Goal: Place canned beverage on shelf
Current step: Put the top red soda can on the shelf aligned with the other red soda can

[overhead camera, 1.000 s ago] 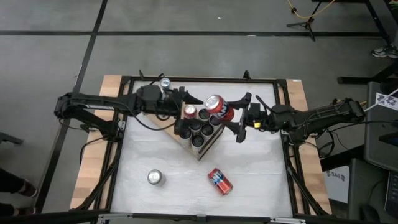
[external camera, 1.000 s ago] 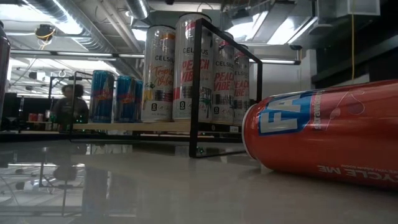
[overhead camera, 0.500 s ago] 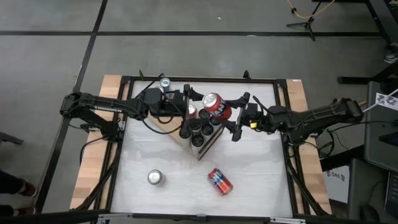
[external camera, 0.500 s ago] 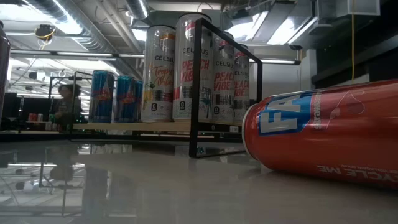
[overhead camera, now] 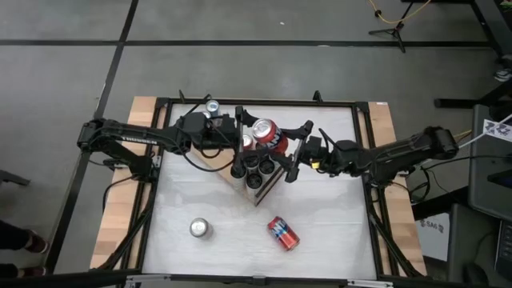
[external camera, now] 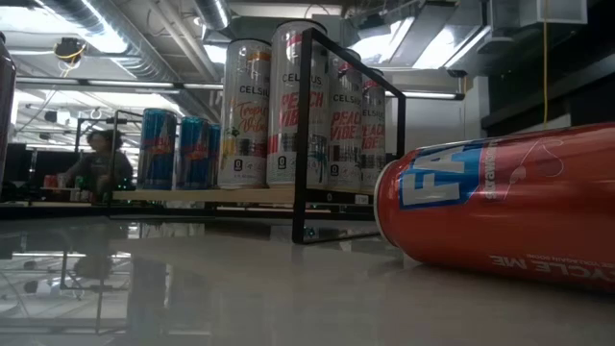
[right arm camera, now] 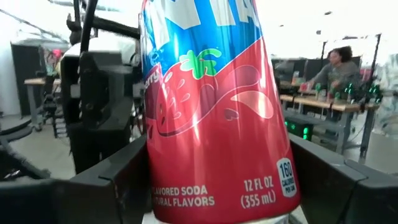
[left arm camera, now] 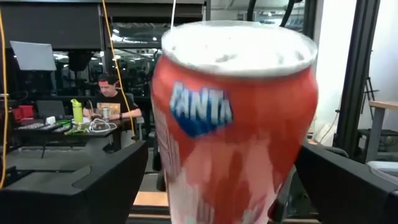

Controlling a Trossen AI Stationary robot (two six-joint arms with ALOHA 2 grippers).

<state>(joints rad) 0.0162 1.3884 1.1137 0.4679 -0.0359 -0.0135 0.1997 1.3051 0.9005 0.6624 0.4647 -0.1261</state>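
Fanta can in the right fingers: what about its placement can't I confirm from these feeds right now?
- Whether the red Fanta can already rests on the shelf: in the high view the can hides what lies under it.
- Free slot beneath: hidden by the same can and the right gripper.
- Low view: neither gripper shows; the lying Fanta can blocks the right side.
- Left wrist view: the held can fills the middle of the frame and is blurred.
- Left gripper stands open beside the can; contact unclear.

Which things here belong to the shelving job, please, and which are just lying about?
In the job: Fanta can held by the right claw; shelf; left claw, open beside it.
Lying about: upright silver can; red can on its side.
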